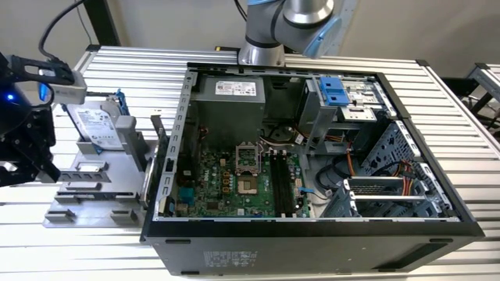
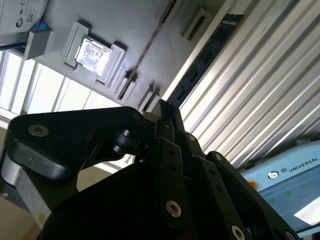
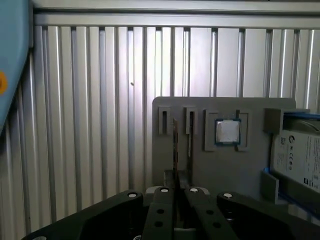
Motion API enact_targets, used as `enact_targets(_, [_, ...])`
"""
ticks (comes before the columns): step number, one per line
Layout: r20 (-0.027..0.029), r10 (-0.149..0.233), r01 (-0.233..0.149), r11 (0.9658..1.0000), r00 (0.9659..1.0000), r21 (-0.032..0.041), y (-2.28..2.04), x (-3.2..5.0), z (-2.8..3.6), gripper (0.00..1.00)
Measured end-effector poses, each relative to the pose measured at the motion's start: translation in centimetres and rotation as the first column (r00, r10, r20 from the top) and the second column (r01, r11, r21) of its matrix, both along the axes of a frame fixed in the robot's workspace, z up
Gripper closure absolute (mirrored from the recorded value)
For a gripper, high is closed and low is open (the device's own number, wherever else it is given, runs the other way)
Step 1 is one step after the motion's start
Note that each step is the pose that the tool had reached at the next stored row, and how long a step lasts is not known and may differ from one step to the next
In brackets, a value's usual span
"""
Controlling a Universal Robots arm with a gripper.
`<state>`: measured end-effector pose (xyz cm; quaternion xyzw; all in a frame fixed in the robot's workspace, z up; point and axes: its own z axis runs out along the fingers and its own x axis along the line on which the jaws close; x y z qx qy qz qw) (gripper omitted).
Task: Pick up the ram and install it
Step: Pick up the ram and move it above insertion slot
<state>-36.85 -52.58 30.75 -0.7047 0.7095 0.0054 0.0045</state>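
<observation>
the black claw point(image 2: 162, 112) hangs over the ribbed worktop point(image 3: 90, 125) just off the grey holder point(image 3: 210, 170), its fingers point(image 3: 162, 207) drawn together on the ram. another ram stick stands on its long edge in the holder's slots, with the small square chip point(image 3: 227, 131) seated further in. beyond, the hard drive point(image 1: 102, 126) leans at the holder's far edge beside the opened computer case point(image 1: 312, 234).

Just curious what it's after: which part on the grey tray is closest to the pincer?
The ram: the long thin dark stick still in the holder's slots; the square silver chip and hard drive sit farther off.
</observation>
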Motion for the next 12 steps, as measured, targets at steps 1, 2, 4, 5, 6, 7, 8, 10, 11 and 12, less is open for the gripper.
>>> enact_targets(1, [0.0003,0.0,0.0,1.0,1.0,0.0001,0.05,0.0,0.13,1.0])
enact_targets(2, [0.0004,0.0,0.0,1.0,1.0,0.0,0.1,0.0,0.27,1.0])
enact_targets(4, [0.0011,0.0,0.0,1.0,1.0,0.0002,0.23,0.0,0.51,1.0])
enact_targets(5, [0.0012,0.0,0.0,1.0,1.0,0.0001,0.32,0.0,0.63,1.0])
enact_targets(6, [0.0014,0.0,0.0,1.0,1.0,0.0,0.41,0.0,0.74,1.0])
enact_targets(7, [0.0016,0.0,0.0,1.0,1.0,0.0,0.54,0.0,0.86,1.0])
enact_targets(8, [0.0019,0.0,0.0,1.0,1.0,0.0001,0.67,0.0,0.97,1.0])
enact_targets(10, [0.0024,0.0,0.0,1.0,1.0,0.0,0.94,0.0,1.21,1.0])
enact_targets(11, [0.0027,0.0,0.0,1.0,1.0,0.0,1.07,0.0,1.33,1.0])
enact_targets(12, [0.0031,0.0,0.0,1.0,1.0,0.0001,1.23,0.0,1.45,1.0])
